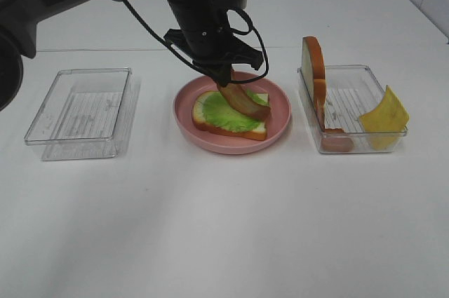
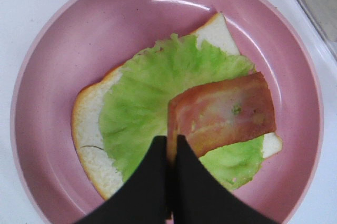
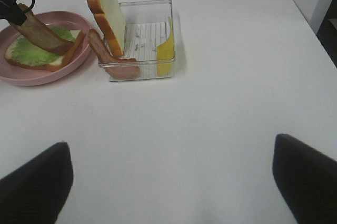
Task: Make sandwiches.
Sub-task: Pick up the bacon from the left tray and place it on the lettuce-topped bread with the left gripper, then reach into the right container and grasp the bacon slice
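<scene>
— What do we have in hand?
— Our left gripper (image 2: 169, 147) is pinched narrow on one end of the bacon (image 2: 221, 116). The strip slants down, and its free end seems to rest on the lettuce (image 2: 147, 97) over the bread slice (image 2: 87, 129) in the pink plate (image 2: 47, 50).
— How do we place it well?
— We lower until the strip lies flat and centred over the plate, part the jaws only slightly, then lift straight so nothing drags.
— And the rest?
— The second bread slice (image 1: 312, 56), red slice (image 1: 337, 141) and cheese (image 1: 384, 117) sit in the clear tray (image 1: 344, 68) just beside the plate. Our right gripper (image 3: 168, 145) hangs wide and empty, well apart from the plate.
</scene>
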Available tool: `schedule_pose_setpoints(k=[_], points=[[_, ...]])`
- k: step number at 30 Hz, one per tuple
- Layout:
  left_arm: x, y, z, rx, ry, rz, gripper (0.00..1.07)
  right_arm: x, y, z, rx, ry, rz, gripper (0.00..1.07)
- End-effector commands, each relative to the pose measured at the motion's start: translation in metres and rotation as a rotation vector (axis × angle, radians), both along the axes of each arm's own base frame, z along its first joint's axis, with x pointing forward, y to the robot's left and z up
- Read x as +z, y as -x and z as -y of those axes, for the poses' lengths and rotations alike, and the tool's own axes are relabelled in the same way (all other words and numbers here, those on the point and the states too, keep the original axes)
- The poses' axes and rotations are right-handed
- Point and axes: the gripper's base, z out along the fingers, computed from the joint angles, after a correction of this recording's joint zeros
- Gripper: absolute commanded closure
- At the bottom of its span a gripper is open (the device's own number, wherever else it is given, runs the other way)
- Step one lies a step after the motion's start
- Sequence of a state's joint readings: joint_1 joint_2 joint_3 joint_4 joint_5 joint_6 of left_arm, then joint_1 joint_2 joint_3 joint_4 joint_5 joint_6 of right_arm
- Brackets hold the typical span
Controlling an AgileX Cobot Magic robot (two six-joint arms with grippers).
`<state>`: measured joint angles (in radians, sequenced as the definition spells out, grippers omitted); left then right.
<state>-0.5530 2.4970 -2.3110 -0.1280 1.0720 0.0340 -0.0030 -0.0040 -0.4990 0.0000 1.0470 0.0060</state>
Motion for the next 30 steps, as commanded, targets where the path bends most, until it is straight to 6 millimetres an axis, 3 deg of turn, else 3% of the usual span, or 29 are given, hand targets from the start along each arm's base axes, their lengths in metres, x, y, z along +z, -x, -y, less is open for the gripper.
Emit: schedule_pose_setpoints(k=[1,9,10,13,16,17,18,19,21,24,30], points=[[0.003,0.000,0.001,0.005,0.009,0.013,1.07,0.000,0.004,0.000,-0.001,0.001,0.022,0.09],[0.003,0.000,0.001,0.010,0.009,0.011,1.07,0.000,0.004,0.000,-0.001,0.001,0.022,0.09],[0.003,0.000,0.000,0.013,0.002,0.008,1.00,0.000,0.004,0.000,-0.001,0.001,0.022,0.09],[0.003,0.000,0.000,0.013,-0.005,0.005,0.96,0.000,0.004,0.000,-0.001,0.001,0.022,0.09],[0.004,-0.001,-0.004,0.030,-0.038,0.021,0.57,0.000,0.004,0.000,-0.001,0.001,0.022,0.09],[0.004,-0.001,-0.004,0.030,-0.038,0.021,0.57,0.000,0.004,0.000,-0.001,0.001,0.022,0.09],[0.007,-0.002,-0.006,0.056,-0.049,0.031,0.38,0.000,0.004,0.000,-0.001,0.001,0.022,0.09],[0.007,-0.002,-0.006,0.056,-0.049,0.031,0.38,0.000,0.004,0.000,-0.001,0.001,0.022,0.09],[0.012,-0.001,-0.008,0.073,-0.065,0.035,0.13,0.000,0.004,0.000,-0.001,0.001,0.022,0.09],[0.020,0.001,-0.012,0.071,-0.087,0.033,0.04,0.000,0.004,0.000,-0.001,0.001,0.022,0.09],[0.032,0.005,-0.020,0.072,-0.147,0.023,0.04,0.000,0.004,0.000,-0.001,0.001,0.022,0.09]])
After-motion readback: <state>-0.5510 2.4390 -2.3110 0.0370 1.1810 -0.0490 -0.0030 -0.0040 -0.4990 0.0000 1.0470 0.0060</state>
